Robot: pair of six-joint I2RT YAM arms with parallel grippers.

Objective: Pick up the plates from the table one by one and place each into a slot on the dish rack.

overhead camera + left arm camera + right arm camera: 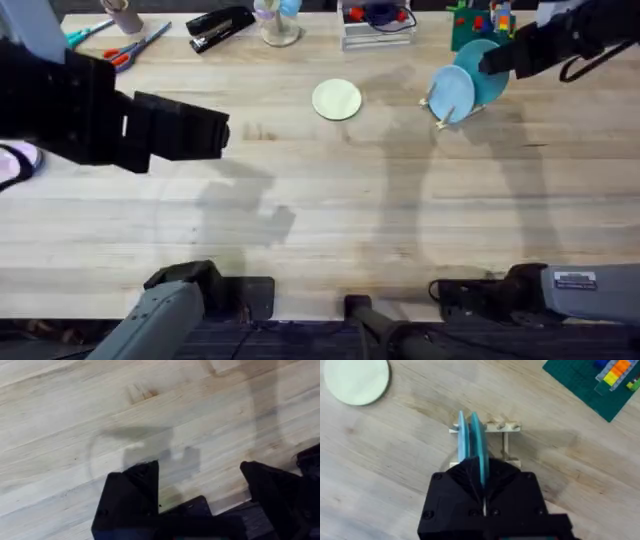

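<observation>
Gripping the teal plate (476,442) by its upper rim, right pincer (481,485) closed tight on it, keeping it on edge so it can drop between the pegs of the dish rack (505,427). Standing upright just beside it, already slotted, the light-blue plate (461,435). Sitting near the table's (330,220) far edge toward its right corner, rack and both blue plates. Lying flat, well apart toward the middle of the far edge, the cream plate (336,99), probably next to be fetched. Hovering over bare planks near the left edge, left pincer (200,490) spread wide, holding nothing, seemingly keeping clear.
</observation>
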